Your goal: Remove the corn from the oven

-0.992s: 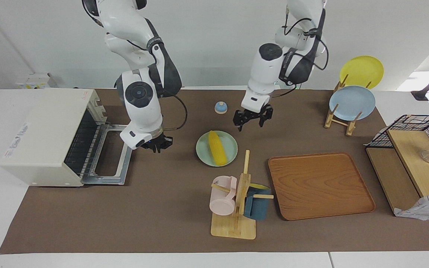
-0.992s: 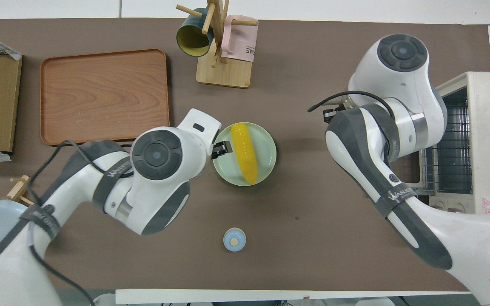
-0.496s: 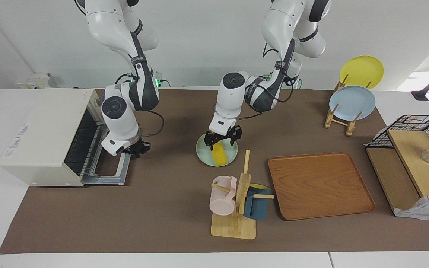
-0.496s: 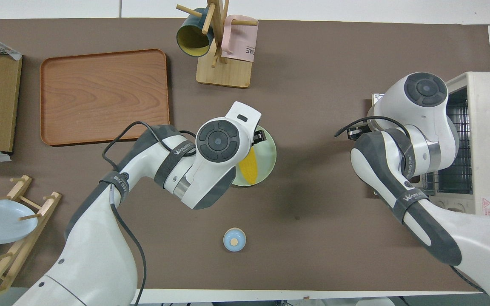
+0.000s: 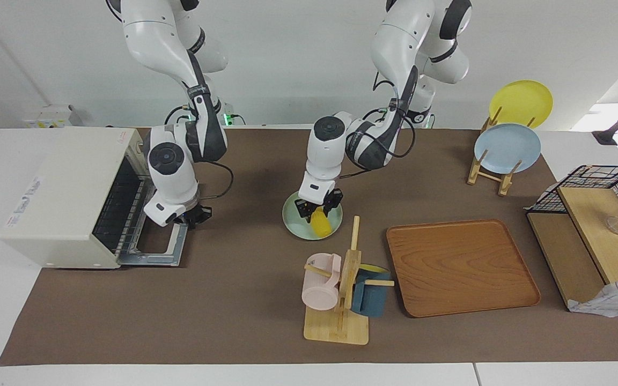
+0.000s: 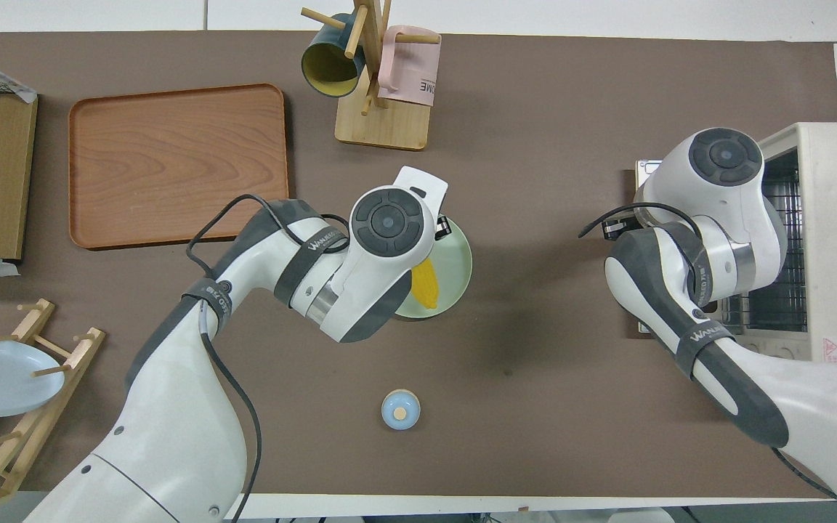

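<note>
Corn (image 5: 320, 222) lies on pale green plate (image 5: 292, 219), mid-worktop, well apart from oven (image 5: 67, 195), so it's already out. Left gripper (image 5: 317, 210) is down around the cob's middle, jaws clamped on it. Step in hand looks like a grasp of the corn on the plate, though the task says take it from the oven. Next move likely calls for a straight lift without dragging the plate.

Right gripper (image 5: 190, 215) hangs over the outer edge of the open oven door (image 5: 160, 252), jaws together, holding nothing.

Facing view shows the jaws on the cob and the oven's open mouth. In the overhead view the left wrist covers that grasp; only the cob's end (image 6: 426, 285) and plate rim (image 6: 458, 270) show.
</note>
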Motion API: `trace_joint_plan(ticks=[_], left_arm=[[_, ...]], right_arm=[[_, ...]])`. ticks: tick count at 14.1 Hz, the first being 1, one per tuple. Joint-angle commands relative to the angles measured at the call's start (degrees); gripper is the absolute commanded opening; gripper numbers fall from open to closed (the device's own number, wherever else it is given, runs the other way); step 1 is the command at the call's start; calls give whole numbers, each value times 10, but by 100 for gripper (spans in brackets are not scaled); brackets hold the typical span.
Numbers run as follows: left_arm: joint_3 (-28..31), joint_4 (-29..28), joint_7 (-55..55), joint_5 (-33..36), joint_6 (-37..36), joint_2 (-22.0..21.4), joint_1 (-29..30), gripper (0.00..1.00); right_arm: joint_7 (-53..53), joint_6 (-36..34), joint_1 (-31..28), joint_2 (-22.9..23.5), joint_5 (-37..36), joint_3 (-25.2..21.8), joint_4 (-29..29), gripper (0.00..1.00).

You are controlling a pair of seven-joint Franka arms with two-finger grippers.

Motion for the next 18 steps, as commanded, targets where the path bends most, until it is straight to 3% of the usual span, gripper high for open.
trace_joint_plan(ticks=[1,3,6,9,12,13,14,15,16,17,18], left_arm=[[15,7,27,7,-98,-57,53,0],[15,-12,147,7,-118,-69,132,0],[15,-38,318,7,-44,-56,241,0],[15,-13,413,8,23,5,300,0],[15,72,447,8,38,73,330,0],[15,76,491,8,37,74,340,17],[14,74,537,6,42,74,338,68],[16,73,555,6,36,72,335,100],[16,74,556,6,29,68,336,100],[15,68,555,6,3,33,341,100],[18,54,560,6,-38,-3,344,100]], right_arm=[[-11,9,-10,1,-27,5,-2,3],[-18,-12,-10,2,-64,6,18,3],[-78,-108,-16,-7,-67,5,79,3],[-127,-186,-44,-51,-49,7,107,3],[-161,-237,-65,-83,-30,5,126,3],[-176,-251,-76,-85,-29,6,133,4],[-194,-267,-89,-93,-24,5,140,5],[-209,-274,-99,-103,-8,5,140,7],[-211,-286,-108,-114,15,5,145,14],[-210,-312,-110,-122,46,4,168,36],[-207,-349,-108,-124,64,4,208,67]])
